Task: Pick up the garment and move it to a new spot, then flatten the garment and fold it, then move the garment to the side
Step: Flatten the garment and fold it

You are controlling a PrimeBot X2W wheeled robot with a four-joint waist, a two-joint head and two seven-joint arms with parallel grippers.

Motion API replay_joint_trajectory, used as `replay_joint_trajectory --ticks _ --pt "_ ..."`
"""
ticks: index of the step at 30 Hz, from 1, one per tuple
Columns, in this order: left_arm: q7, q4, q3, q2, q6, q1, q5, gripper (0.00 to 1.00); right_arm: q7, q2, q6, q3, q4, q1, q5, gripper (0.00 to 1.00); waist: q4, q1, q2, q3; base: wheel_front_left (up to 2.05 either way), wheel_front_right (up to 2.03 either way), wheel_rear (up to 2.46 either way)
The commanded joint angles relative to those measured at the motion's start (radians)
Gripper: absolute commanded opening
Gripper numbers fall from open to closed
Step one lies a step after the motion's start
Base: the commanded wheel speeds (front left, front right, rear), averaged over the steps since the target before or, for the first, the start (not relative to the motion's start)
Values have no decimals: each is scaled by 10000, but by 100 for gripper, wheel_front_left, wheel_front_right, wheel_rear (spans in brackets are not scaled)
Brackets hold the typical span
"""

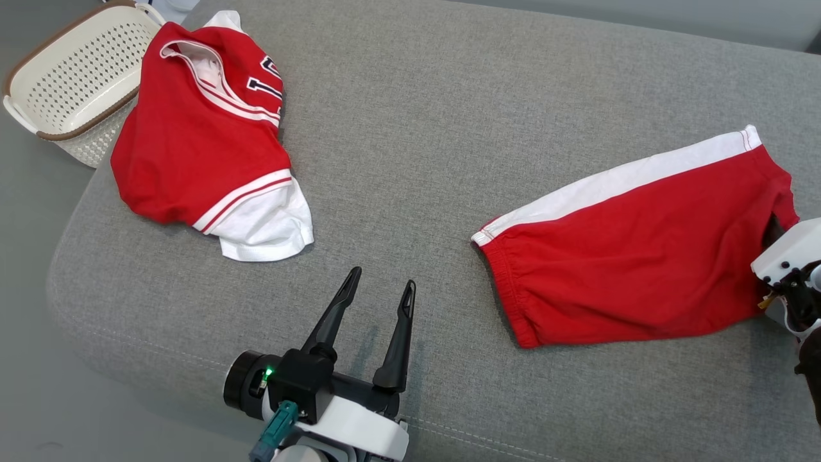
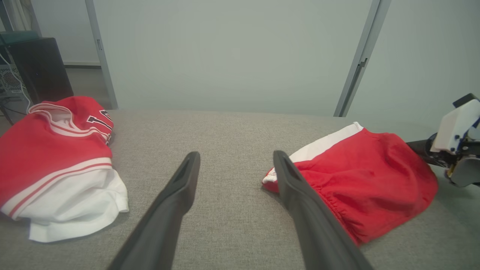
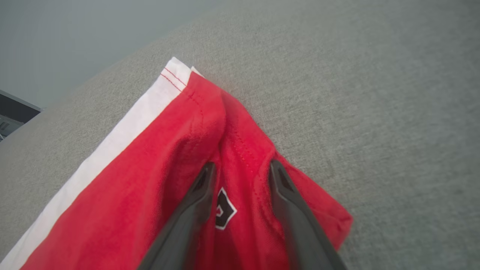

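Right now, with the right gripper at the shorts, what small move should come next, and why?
Probably close the right gripper on the red shorts: its open fingers straddle a raised ridge of fabric near the leg end, so a pinch there should give a hold for lifting.

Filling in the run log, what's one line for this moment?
left gripper: open over cushion | right gripper: open astride fold of shorts | jersey: crumpled by basket

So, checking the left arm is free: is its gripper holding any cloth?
No, the left gripper stands open over bare cushion, between jersey and shorts.
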Motion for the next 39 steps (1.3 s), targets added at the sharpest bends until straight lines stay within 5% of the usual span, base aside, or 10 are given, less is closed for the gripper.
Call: replay_joint_trajectory --ticks 1,10,31,32,33,34,39 --pt "-59 -188 266 26 51 -349 26 100 136 188 0 213 -69 62 -118 0 2 0 0 -36 0 0 0" --pt "-59 -107 352 26 14 -195 70 100 -724 221 0 286 -76 348 -213 0 -355 0 0 -304 0 0 0" --pt "-59 34 759 26 -123 295 258 100 -1748 871 0 687 -478 2045 246 0 -2359 0 0 -1300 0 0 0" --pt "-59 41 762 26 -127 296 263 100 -1756 871 0 682 -459 2068 248 18 -2397 0 0 -1324 0 0 0" --pt "-59 52 763 26 -128 298 264 100 -1788 850 0 677 -434 2094 229 48 -2423 0 0 -1350 0 0 0" --pt "-59 65 765 26 -128 303 263 100 -1851 825 0 649 -410 2115 216 100 -2446 0 0 -1376 0 0 0" --pt "-59 88 827 26 -109 353 251 100 -2149 776 0 560 -471 2164 165 100 -2545 0 0 -1504 0 0 0"
